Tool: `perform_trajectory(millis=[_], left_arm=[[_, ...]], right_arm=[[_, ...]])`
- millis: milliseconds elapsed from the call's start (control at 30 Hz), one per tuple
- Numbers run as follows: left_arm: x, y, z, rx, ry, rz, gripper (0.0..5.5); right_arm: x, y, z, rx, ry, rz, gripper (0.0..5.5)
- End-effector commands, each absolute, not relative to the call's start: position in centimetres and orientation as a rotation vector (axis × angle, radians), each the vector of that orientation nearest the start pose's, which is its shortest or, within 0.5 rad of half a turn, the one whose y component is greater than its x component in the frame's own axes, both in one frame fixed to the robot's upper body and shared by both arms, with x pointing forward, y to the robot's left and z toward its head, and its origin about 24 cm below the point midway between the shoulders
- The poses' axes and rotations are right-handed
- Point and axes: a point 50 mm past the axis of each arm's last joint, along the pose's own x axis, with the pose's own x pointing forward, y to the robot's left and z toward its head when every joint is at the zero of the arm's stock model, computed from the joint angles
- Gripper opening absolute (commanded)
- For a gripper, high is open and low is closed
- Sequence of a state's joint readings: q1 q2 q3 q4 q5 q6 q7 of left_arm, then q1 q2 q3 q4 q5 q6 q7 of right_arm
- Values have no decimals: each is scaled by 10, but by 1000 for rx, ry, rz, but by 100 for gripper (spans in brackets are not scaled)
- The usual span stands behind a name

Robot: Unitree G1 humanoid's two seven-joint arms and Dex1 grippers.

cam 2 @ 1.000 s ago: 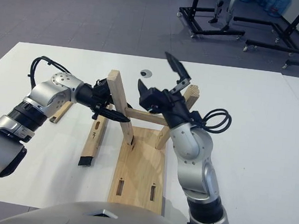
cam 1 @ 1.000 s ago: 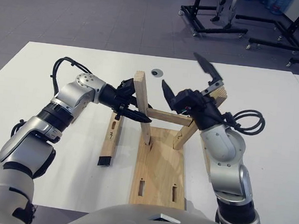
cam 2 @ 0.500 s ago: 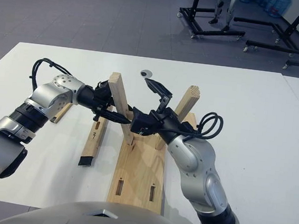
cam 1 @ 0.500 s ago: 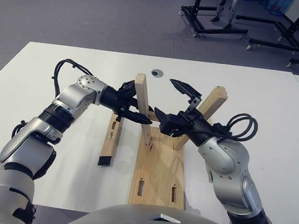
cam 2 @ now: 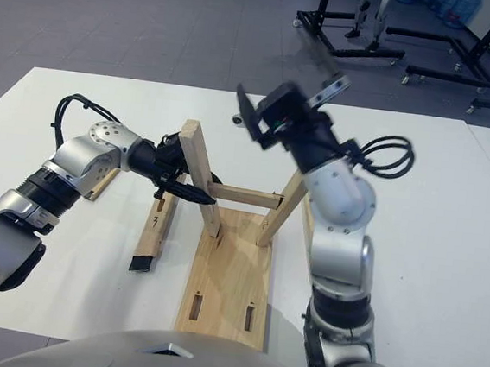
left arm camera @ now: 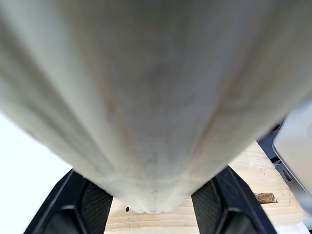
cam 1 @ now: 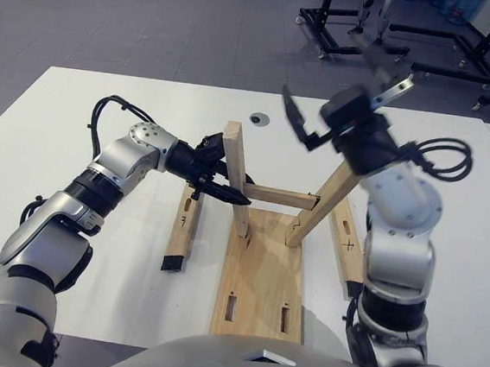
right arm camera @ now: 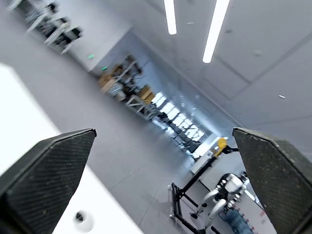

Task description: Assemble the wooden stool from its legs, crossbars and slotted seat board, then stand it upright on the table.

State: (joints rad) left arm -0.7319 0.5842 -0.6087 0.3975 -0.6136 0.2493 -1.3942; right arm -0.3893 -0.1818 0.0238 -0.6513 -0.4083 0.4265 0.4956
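Gripping leg (cam 1: pixel 231 147), left tool (cam 1: pixel 227 190); right tool (right arm camera: pixel 163 134) aloft

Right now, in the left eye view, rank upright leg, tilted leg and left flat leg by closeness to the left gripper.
1. upright leg, in the left gripper.
2. left flat leg, lying just beneath.
3. tilted leg, across to the right.

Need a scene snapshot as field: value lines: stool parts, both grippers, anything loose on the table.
seat board: flat on the table; two near slots empty
left leg: upright at the board's far end
right leg: leaning, at the board's far end
crossbar: spans the two legs
left gripper: shut on the left leg
right gripper: open, above the right leg's top, holding nothing
loose parts: wooden piece flat left of the board; second piece flat right of it
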Motion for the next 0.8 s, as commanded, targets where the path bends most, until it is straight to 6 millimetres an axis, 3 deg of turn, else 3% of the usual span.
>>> perform_trajectory(millis=[33,133,333,367,633,800], left_arm=[[246,147,-16,385,1076,-1602,201],[252,140,-9,293,1016,-1578,201],[261,147,-2,332,952,-1555,201],[262,148,-1,332,944,-1546,237],[276,151,7,397,892,-1477,356],[286,161,26,379,813,-1399,382]], right_arm=[[273,-186,228,-207,-330,261,517],[272,-210,216,-72,-295,199,517],[272,-223,199,-35,-247,161,517],[273,-225,198,-33,-248,150,517],[271,-233,198,-56,-291,82,517],[270,-234,194,-39,-281,94,517]])
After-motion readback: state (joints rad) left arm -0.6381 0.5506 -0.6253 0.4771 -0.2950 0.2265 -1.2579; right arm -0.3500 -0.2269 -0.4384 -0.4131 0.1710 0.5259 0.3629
